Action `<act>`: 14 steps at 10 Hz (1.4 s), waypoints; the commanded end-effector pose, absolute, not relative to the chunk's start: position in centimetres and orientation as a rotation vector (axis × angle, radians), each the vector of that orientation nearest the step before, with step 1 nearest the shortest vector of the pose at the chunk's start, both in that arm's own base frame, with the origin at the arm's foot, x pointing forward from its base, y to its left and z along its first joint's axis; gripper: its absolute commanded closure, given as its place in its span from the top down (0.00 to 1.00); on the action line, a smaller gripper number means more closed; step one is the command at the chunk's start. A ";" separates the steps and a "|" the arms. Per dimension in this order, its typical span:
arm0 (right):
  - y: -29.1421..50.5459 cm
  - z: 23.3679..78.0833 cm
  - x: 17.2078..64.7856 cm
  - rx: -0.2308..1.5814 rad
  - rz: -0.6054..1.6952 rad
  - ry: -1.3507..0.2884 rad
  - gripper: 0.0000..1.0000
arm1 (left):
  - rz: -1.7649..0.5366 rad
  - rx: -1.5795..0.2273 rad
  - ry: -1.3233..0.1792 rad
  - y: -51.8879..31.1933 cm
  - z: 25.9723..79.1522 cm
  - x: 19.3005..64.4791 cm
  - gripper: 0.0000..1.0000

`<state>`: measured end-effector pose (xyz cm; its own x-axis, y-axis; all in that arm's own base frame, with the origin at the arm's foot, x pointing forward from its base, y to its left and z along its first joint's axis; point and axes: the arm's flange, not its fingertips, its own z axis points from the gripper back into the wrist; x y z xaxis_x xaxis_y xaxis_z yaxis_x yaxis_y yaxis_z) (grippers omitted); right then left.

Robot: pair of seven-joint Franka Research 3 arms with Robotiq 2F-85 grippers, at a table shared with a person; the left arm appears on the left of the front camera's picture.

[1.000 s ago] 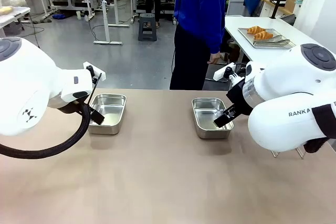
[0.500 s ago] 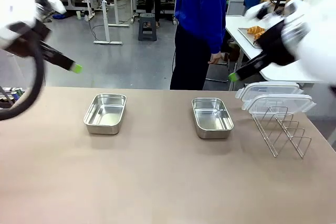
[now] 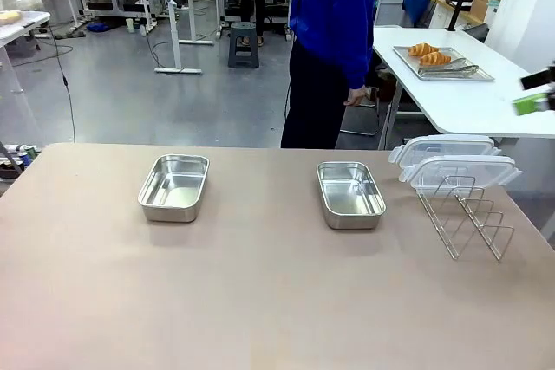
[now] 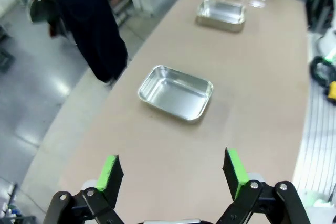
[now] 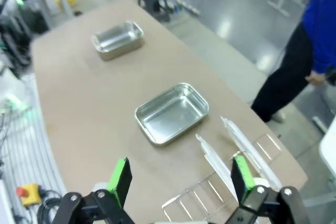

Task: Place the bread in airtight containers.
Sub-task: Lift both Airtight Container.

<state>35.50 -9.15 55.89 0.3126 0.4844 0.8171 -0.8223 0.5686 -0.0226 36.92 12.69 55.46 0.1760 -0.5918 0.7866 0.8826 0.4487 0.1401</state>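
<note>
Because the croissants lie well apart from the tins while the left gripper and right gripper stand spread and empty, a long carry may drop them.

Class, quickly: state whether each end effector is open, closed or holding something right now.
Left end effector, black with green pads: open, holding nothing.
Right end effector, black with green pads: open, holding nothing.

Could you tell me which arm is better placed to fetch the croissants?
Probably the right: the croissants lie on the tray off to the right, where the open right gripper is; the left gripper hangs past the left tin.
</note>
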 end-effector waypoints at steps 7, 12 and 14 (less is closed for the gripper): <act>-16.7 54.7 32.9 0.620 0.840 -1.072 1.00 | -1.040 -0.519 -1.114 16.2 52.9 35.4 1.00; -16.8 55.0 32.4 0.624 0.841 -1.061 1.00 | -1.035 -0.536 -1.114 17.8 52.8 35.5 1.00; -16.8 55.0 32.4 0.624 0.841 -1.061 1.00 | -1.035 -0.536 -1.114 17.8 52.8 35.5 1.00</act>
